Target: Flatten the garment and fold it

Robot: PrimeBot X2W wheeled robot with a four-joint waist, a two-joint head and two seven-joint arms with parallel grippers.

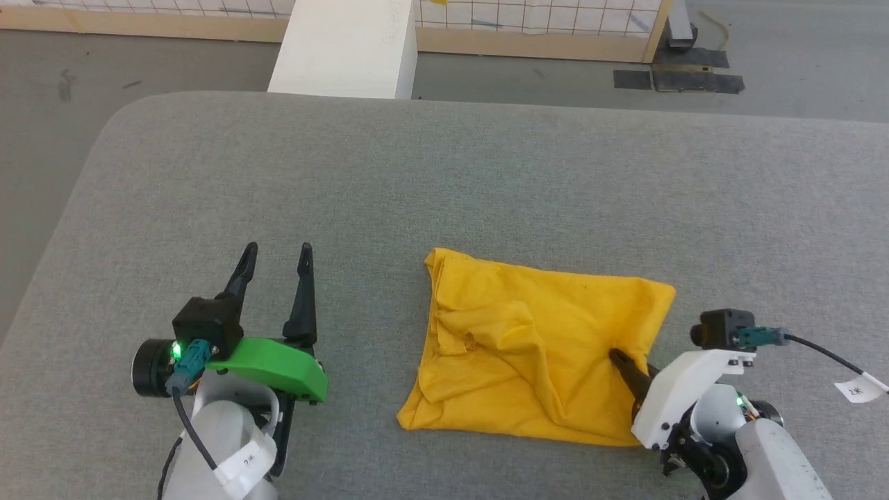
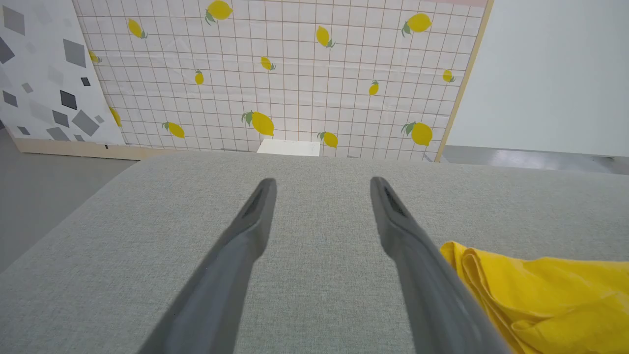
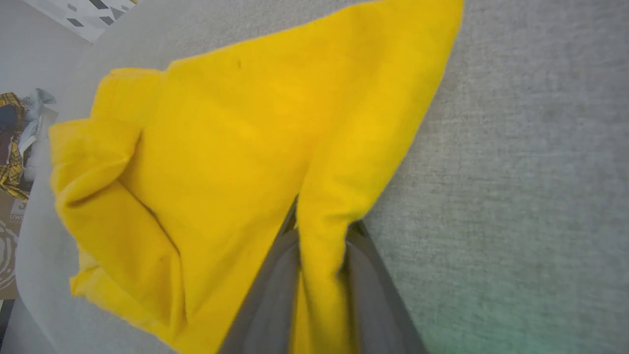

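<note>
**Right claw nips the garment**

It lies crumpled on the grey cloth-topped bench, right of centre, a fold clamped at its near right edge. Left claw gapes wide over the bench; lemon-print panel behind.

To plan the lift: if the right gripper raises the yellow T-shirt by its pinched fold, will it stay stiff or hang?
Likely floppy: the garment lies in soft creases and bunches inside the right gripper, so it should drape. Probably light: the fabric looks thin.
</note>
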